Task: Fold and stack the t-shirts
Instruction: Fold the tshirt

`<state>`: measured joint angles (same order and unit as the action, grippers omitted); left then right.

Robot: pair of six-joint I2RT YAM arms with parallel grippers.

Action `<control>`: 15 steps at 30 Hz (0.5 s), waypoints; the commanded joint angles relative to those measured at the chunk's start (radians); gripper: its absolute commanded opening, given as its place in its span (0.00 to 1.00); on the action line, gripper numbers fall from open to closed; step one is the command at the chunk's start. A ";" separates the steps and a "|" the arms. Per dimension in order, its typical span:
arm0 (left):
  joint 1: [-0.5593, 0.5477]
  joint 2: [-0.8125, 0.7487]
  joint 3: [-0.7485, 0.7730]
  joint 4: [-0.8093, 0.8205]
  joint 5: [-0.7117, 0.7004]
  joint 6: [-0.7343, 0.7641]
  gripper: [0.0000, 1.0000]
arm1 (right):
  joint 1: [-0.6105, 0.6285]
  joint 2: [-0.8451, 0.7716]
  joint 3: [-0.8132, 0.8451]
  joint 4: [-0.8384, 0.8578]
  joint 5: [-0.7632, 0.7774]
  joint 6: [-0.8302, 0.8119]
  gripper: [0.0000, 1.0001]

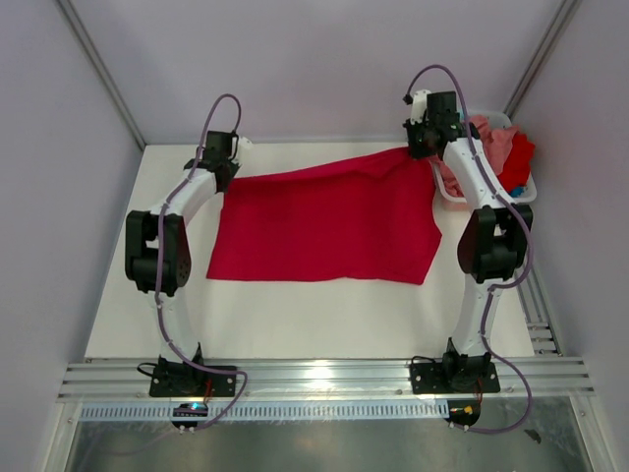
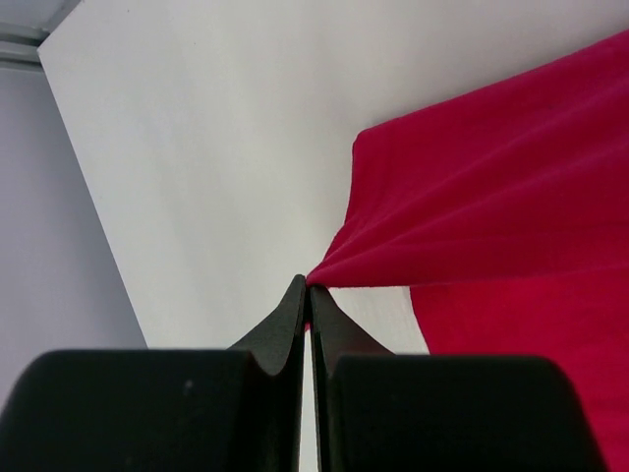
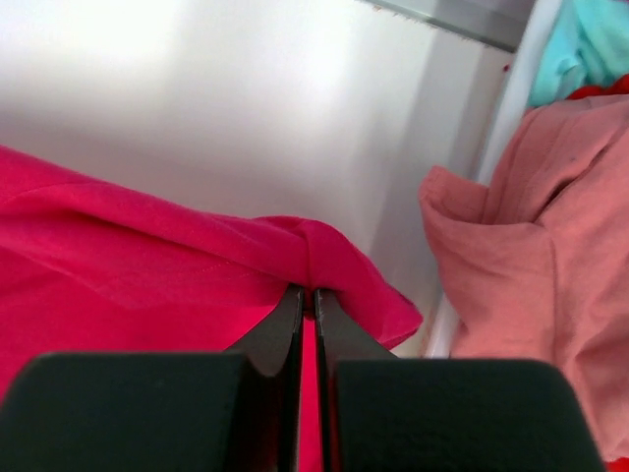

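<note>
On the table (image 1: pixel 295 324), the red shirt (image 1: pixel 329 226) is lying spread wide. At its far corners the left gripper (image 2: pixel 307 290) and right gripper (image 3: pixel 307 293) are each clamping down on the cloth. Far right, a pink shirt (image 3: pixel 531 265) and teal cloth (image 3: pixel 590 44) are sitting in the basket (image 1: pixel 524 195).

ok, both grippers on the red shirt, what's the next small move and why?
Probably move the right corner left, toward the left gripper, while the left gripper stays still: the left gripper and right gripper are each shut on a far corner of the red shirt, which lies spread wide.
</note>
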<state>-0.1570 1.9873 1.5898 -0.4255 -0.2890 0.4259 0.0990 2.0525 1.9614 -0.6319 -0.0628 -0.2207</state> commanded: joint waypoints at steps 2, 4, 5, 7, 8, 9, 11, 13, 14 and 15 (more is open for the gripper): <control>0.008 -0.062 0.006 0.042 -0.030 -0.001 0.00 | -0.007 -0.031 0.051 -0.090 -0.170 0.009 0.03; 0.008 -0.065 0.006 0.041 -0.027 -0.006 0.00 | -0.007 -0.038 0.053 -0.138 -0.242 -0.022 0.03; 0.008 -0.067 0.004 0.039 -0.026 -0.009 0.00 | -0.007 -0.040 0.050 -0.153 -0.280 -0.031 0.03; 0.008 -0.071 -0.002 0.039 -0.018 -0.016 0.00 | -0.015 -0.043 0.021 -0.182 -0.426 -0.065 0.03; 0.008 -0.077 -0.007 0.042 -0.012 -0.024 0.00 | -0.021 -0.054 0.004 -0.177 -0.466 -0.066 0.03; 0.008 -0.079 -0.010 0.047 -0.006 -0.029 0.00 | -0.024 -0.060 -0.031 -0.169 -0.539 -0.074 0.03; 0.008 -0.076 -0.011 0.036 0.008 -0.039 0.00 | -0.027 -0.074 -0.062 -0.125 -0.577 -0.077 0.03; 0.008 -0.071 -0.008 0.031 0.013 -0.047 0.00 | -0.028 -0.069 -0.065 -0.120 -0.638 -0.106 0.03; 0.008 -0.065 -0.010 0.027 0.013 -0.050 0.00 | -0.027 -0.063 -0.061 -0.120 -0.667 -0.121 0.03; 0.008 -0.064 -0.017 0.030 0.014 -0.050 0.00 | -0.041 -0.058 -0.052 -0.121 -0.708 -0.135 0.03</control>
<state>-0.1566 1.9728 1.5799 -0.4225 -0.2874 0.4000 0.0765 2.0426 1.8915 -0.7746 -0.5892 -0.2985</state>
